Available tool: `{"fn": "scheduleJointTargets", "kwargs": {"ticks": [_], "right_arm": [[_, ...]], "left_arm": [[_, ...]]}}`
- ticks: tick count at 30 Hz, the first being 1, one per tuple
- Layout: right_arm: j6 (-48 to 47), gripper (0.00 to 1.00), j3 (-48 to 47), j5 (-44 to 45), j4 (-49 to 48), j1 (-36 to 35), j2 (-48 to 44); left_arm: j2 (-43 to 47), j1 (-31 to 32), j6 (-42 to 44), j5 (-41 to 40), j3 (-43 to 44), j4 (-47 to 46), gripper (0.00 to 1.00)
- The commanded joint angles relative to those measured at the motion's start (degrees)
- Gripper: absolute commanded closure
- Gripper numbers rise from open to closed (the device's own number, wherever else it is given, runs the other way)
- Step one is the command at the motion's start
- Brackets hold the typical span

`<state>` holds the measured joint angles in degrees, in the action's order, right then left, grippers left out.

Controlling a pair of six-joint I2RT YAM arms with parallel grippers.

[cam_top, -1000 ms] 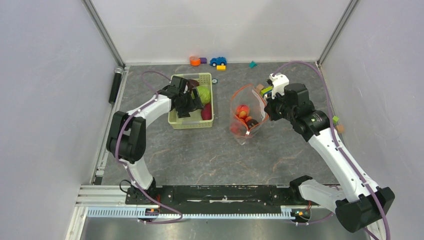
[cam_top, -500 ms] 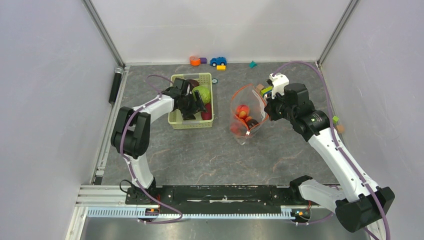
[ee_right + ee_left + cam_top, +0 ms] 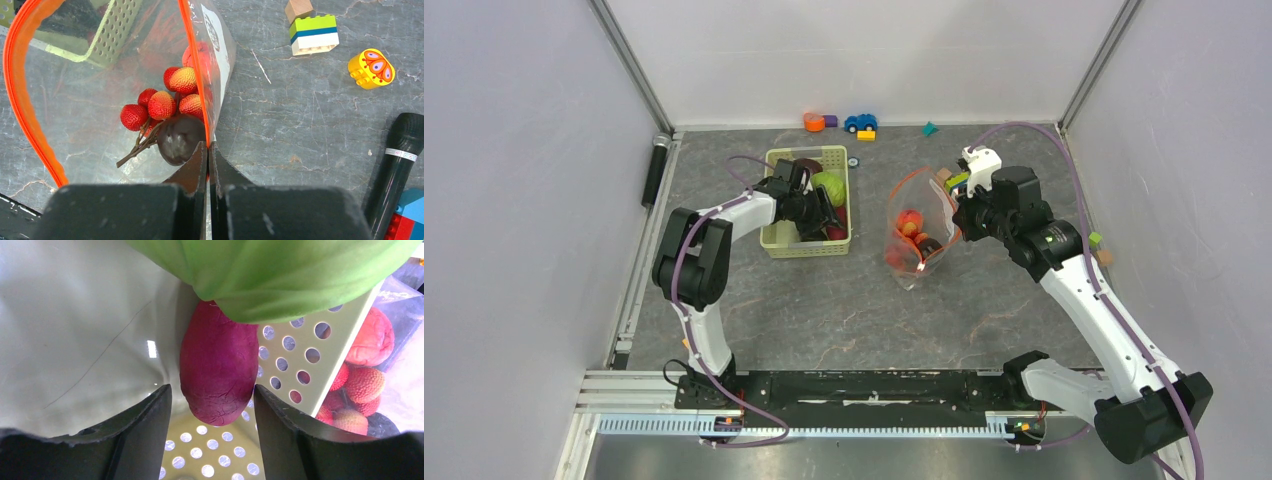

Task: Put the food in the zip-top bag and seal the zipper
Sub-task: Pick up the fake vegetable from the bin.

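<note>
My left gripper (image 3: 817,212) is down inside the pale green basket (image 3: 775,236). It stands open (image 3: 212,390) astride the tip of a dark purple piece (image 3: 217,372), with a gap on each side. The green cabbage (image 3: 270,275) lies just above that piece. My right gripper (image 3: 208,147) is shut on the orange-red zipper (image 3: 192,60), holding the mouth of the zip-top bag (image 3: 914,232) open. In the bag lie red lychees (image 3: 162,105), a dark piece (image 3: 177,140) and a peach-like fruit (image 3: 370,337).
Toy blocks (image 3: 314,34) and a yellow piece (image 3: 371,68) lie right of the bag, near a black marker-like stick (image 3: 400,160). A toy car (image 3: 860,122) and small blocks (image 3: 814,122) sit by the back wall. A black cylinder (image 3: 655,172) lies at the left edge.
My left gripper has reached further right and deeper into the basket, and its jaws have narrowed around the purple piece. The right gripper and the bag have not moved.
</note>
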<state>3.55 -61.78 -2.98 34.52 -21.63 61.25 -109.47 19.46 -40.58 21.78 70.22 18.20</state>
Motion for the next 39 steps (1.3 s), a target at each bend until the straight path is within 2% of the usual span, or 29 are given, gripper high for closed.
{"fn": "scheduleJointTargets", "kwargs": {"ticks": [1, 13, 16, 23, 30, 39], "right_arm": [[-0.61, 1.00, -1.13, 1.04, -1.30, 0.18, -0.67], [-0.77, 1.00, -0.76, 1.92, -1.30, 0.18, -1.22], [-0.82, 1.00, -0.63, 2.17, -1.30, 0.19, -1.32], [-0.87, 1.00, -0.54, 2.63, -1.15, 0.18, -1.64], [-0.93, 1.00, -0.51, 2.63, -1.06, 0.17, -1.64], [-1.00, 1.00, -0.44, 3.98, -1.05, 0.18, -1.63]], "left_arm": [[-0.30, -0.16, -2.46, 2.95, -0.16, -2.83, 0.36], [-1.51, -0.13, -3.72, 4.76, -0.17, -4.49, 0.54], [-1.32, -0.14, -3.72, 4.74, -0.17, -4.51, 0.63], [1.17, -0.22, -1.49, -0.27, 0.78, -0.89, 0.77], [5.33, -0.46, 1.38, -8.58, 1.40, 4.13, 0.79], [9.32, -0.84, 3.35, -12.28, 1.58, 6.62, 0.80]]}}
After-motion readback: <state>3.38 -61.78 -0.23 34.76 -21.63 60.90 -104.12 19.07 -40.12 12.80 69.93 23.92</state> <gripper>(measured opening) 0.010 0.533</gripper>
